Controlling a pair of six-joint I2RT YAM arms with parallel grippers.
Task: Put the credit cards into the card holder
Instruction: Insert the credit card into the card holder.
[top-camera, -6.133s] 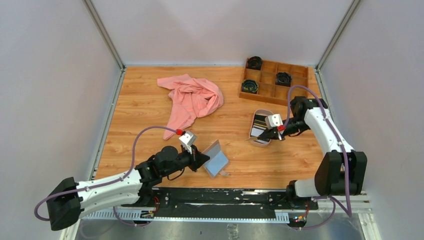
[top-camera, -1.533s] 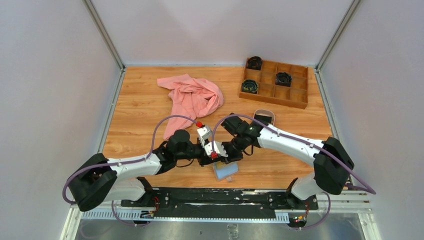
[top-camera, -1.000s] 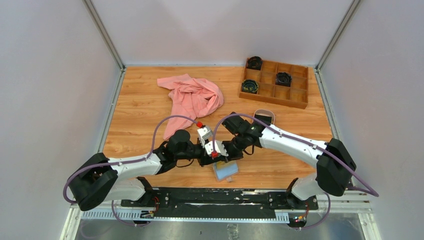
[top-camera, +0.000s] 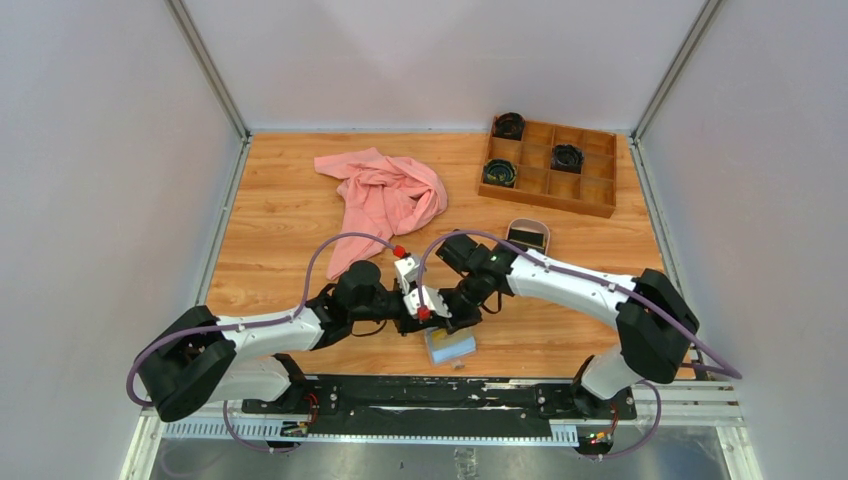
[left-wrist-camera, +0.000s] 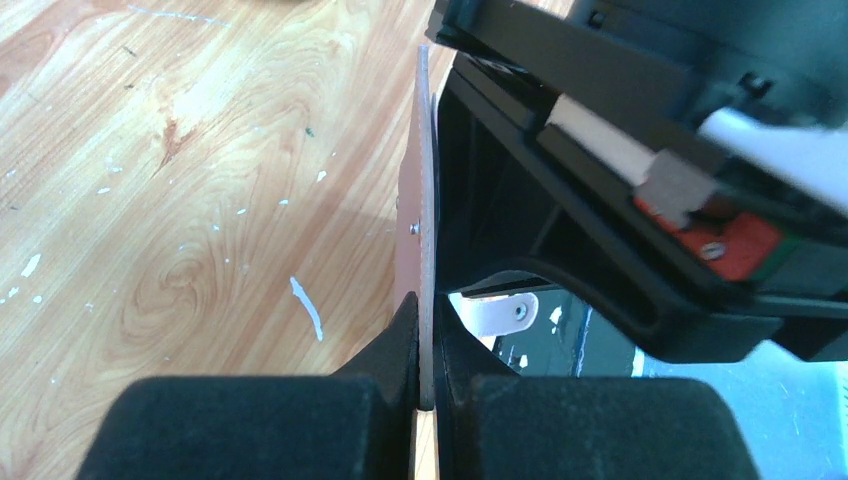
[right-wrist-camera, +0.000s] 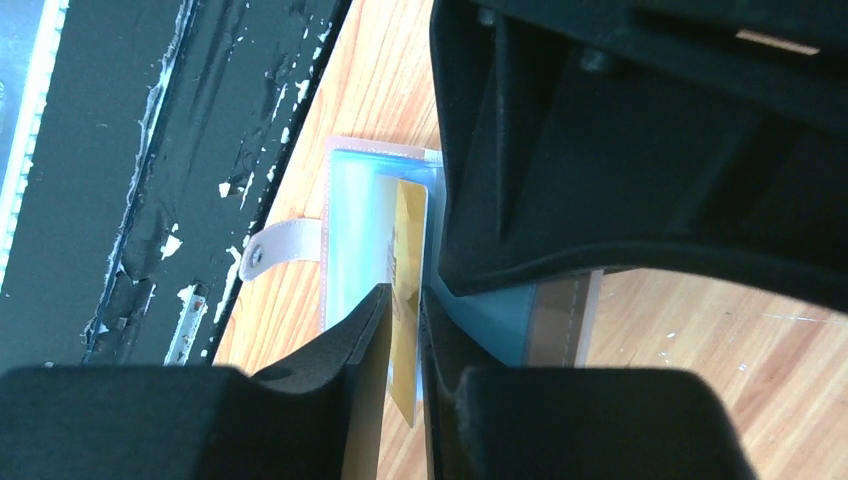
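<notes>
left claw (left-wrist-camera: 425, 345) pinches the card holder (left-wrist-camera: 411, 220) by its tan flap; right claw (right-wrist-camera: 402, 320) is slightly open around a gold card (right-wrist-camera: 409, 235) over the blue pockets

The top camera sits high up behind the arms and looks down on the whole table (top-camera: 280, 220). The left wrist camera sits right behind the left gripper (left-wrist-camera: 427, 395) and looks along it, very close, low over the wood. The right wrist camera sits right behind the right gripper (right-wrist-camera: 404, 390) and looks down at the table's near edge. All three see the card holder (top-camera: 450, 346).
</notes>
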